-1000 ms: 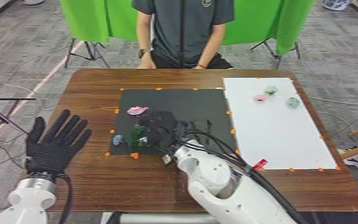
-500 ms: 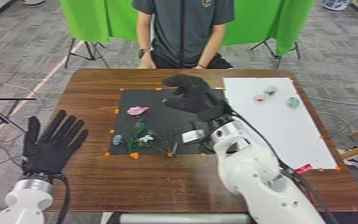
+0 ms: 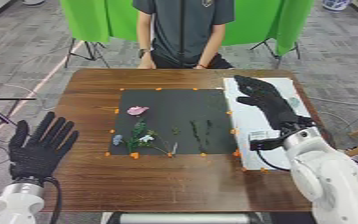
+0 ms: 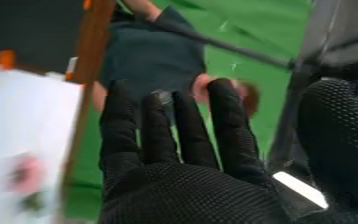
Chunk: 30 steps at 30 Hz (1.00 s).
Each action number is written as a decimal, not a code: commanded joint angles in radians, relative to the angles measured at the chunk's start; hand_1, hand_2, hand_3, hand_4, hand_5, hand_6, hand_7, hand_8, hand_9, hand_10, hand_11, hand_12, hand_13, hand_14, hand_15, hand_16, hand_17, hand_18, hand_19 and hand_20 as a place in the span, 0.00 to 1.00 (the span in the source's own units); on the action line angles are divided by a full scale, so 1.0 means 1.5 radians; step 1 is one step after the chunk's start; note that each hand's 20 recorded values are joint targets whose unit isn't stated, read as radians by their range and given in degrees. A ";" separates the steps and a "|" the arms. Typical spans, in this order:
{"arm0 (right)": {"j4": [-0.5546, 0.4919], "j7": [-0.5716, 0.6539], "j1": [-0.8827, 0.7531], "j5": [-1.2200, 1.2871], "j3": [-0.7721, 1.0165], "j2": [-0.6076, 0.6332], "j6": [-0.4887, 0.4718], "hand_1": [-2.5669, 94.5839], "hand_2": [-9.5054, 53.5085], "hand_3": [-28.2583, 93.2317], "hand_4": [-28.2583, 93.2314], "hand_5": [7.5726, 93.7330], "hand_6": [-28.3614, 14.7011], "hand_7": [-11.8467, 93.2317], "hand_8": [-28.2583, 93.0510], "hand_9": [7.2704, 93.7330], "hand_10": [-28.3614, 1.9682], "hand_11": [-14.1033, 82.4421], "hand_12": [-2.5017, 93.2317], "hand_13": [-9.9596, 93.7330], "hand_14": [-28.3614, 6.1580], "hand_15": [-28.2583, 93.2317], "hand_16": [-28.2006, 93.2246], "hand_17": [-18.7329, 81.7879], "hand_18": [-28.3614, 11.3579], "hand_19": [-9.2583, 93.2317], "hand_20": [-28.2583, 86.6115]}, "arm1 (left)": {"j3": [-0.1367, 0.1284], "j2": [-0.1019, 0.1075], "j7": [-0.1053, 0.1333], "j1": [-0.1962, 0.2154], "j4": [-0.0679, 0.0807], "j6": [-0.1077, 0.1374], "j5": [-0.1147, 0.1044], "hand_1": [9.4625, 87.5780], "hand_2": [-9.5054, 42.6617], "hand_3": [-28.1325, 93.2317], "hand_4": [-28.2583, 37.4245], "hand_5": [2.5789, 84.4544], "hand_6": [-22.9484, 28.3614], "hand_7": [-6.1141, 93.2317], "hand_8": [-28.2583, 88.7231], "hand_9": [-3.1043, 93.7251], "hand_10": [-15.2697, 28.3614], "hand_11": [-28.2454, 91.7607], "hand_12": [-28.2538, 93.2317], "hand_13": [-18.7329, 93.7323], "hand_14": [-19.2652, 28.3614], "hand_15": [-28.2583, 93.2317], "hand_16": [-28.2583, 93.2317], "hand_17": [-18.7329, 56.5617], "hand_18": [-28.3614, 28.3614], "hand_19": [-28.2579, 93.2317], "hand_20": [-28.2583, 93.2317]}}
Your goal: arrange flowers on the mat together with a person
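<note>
Over white sheet, R hand hung open, empty, prob. drawing back from black mat; L hand open, empty, clear.

Bare wood of table offers wide lane across lower center of head view, between left hand at lower left and right arm at lower right. Second lane crosses top center, beyond black mat. Pink flower and green sprig obstruct mat's left side; dark stems stand center. Right hand blocks passage over white mat, upper right.
</note>
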 commanded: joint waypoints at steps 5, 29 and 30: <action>-0.032 -0.009 -0.114 0.208 0.095 -0.039 0.051 0.18 0.31 0.88 0.02 0.33 0.59 0.20 0.16 0.28 0.54 0.16 0.14 0.33 0.55 0.27 0.35 0.31 0.38 0.40 0.35 | -0.006 -0.011 0.010 0.010 -0.001 0.006 -0.022 0.34 0.52 0.54 0.00 0.46 0.60 0.15 0.16 0.38 0.70 0.38 0.28 0.40 0.69 0.40 0.19 0.18 0.73 0.47 0.32; -0.019 0.003 -0.087 0.143 0.129 -0.029 0.066 0.19 0.27 0.88 0.03 0.40 0.58 0.21 0.15 0.31 0.53 0.17 0.13 0.33 0.56 0.26 0.35 0.32 0.45 0.35 0.33 | -0.002 -0.016 0.006 0.007 0.004 -0.004 -0.004 0.19 0.46 0.78 0.00 0.47 0.60 0.15 0.16 0.44 0.73 0.38 0.29 0.44 0.72 0.43 0.18 0.18 0.73 0.47 0.33; -0.019 0.003 -0.087 0.143 0.128 -0.030 0.070 0.20 0.26 0.88 0.03 0.40 0.58 0.21 0.15 0.31 0.53 0.17 0.13 0.33 0.56 0.26 0.34 0.32 0.46 0.35 0.33 | -0.002 -0.016 0.005 0.006 0.004 -0.002 -0.004 0.19 0.46 0.78 0.00 0.47 0.60 0.15 0.16 0.44 0.72 0.38 0.29 0.44 0.72 0.42 0.18 0.18 0.73 0.47 0.33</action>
